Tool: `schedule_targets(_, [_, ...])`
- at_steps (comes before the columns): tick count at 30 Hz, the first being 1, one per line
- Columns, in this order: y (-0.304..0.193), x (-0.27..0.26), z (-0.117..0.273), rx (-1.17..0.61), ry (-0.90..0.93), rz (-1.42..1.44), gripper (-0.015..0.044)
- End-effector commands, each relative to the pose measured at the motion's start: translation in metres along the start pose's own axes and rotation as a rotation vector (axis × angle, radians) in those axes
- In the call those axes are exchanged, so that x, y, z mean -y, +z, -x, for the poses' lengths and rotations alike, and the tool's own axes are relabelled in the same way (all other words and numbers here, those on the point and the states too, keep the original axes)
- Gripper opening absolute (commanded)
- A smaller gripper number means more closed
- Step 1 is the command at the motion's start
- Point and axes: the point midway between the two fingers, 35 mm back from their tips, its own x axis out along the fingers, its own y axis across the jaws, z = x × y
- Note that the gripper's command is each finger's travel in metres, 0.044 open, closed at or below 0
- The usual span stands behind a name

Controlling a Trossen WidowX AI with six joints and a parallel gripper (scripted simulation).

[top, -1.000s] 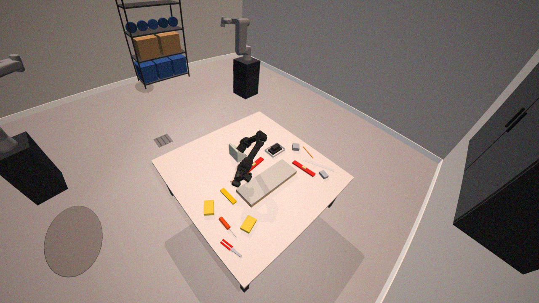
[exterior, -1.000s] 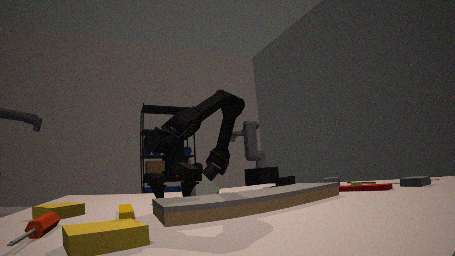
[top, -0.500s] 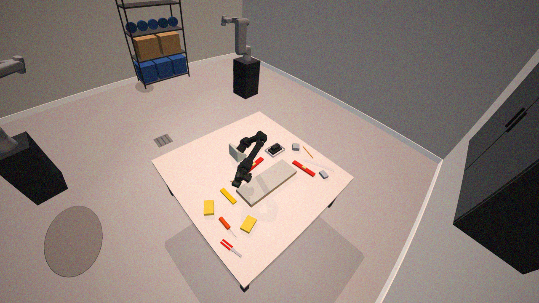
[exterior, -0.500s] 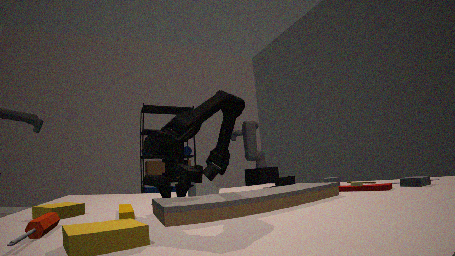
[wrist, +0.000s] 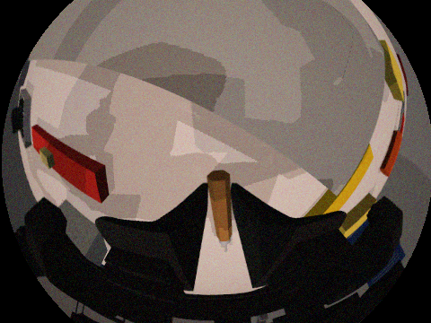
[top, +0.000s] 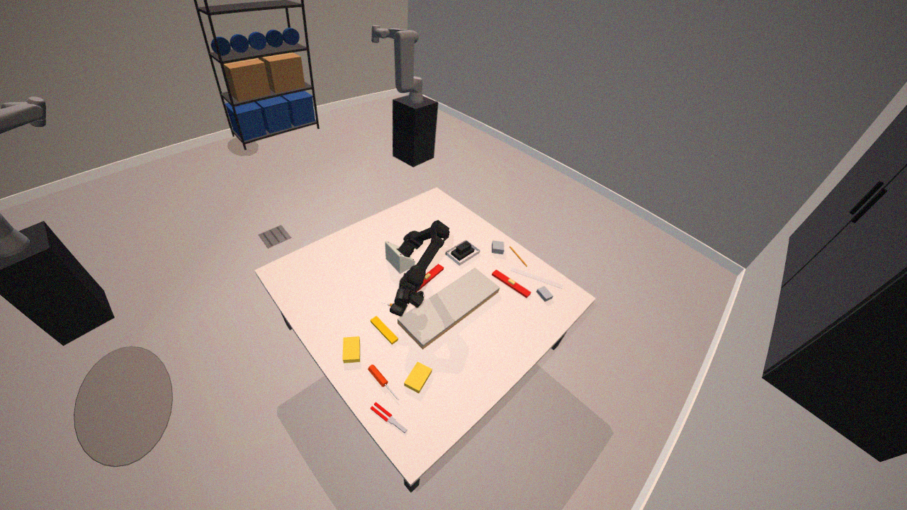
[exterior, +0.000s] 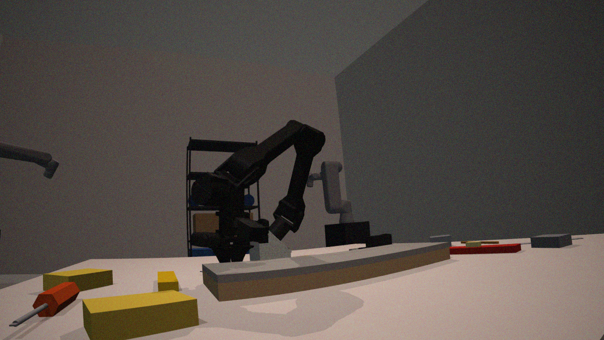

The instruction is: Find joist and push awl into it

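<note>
Top view: awl (wrist: 220, 202) mostly hidden behind the gripper (top: 405, 307) (wrist: 220, 190) near the desk's middle; one red level (top: 434, 275) (wrist: 72, 163) partly covered by the arm (top: 431, 255); stud finder's details too small to tell.

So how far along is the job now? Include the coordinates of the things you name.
Done, it seems: the black stud finder (top: 463, 248) (exterior: 378, 240) (wrist: 17, 118) sits in its tray (top: 452, 256) (wrist: 26, 100). Whether it found the joist, I can't tell. In hand: the jaws pinch the awl's brown handle (wrist: 219, 202), beside the panel (top: 469, 288) (exterior: 330, 259) (wrist: 269, 58). Left: lifting the awl, then pushing it straight down through the panel.
</note>
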Motion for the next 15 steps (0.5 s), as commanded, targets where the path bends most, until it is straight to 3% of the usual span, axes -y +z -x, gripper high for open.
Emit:
schedule_targets(1, [0.0,0.0,0.0,0.003,0.001,-0.005,0.0051])
schedule_targets(4, [0.0,0.001,0.003,0.003,0.0,-0.005,0.0])
schedule_targets(15, [-0.003,0.006,0.074,0.0,-0.005,-0.007,0.0])
